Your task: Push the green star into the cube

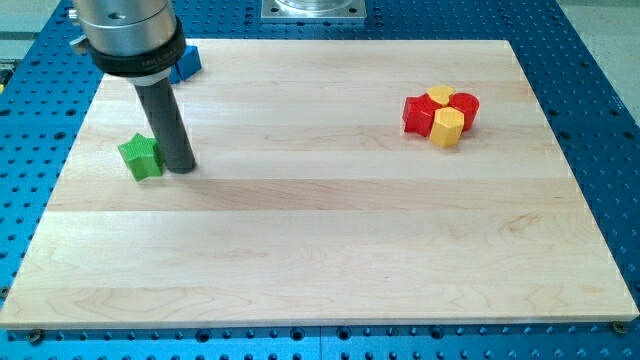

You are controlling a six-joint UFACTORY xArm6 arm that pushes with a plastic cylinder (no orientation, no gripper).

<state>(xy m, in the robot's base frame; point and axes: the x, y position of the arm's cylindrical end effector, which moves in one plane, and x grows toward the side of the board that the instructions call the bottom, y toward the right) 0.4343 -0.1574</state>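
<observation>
Green star point(141, 156) sits far left, my tip point(180, 166) touching its right side; no gripper, just a rod. Blue cube point(186, 62) farther back: swing round to star's near side, push away

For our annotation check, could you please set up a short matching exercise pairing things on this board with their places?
Things:
1. green star
2. blue block
3. red and yellow cluster
4. my tip

Places:
A. view's upper right
B. just right of the green star
C. view's left, beside the rod
D. top left edge, partly hidden by the arm

Pairs: 1-C, 2-D, 3-A, 4-B
</observation>
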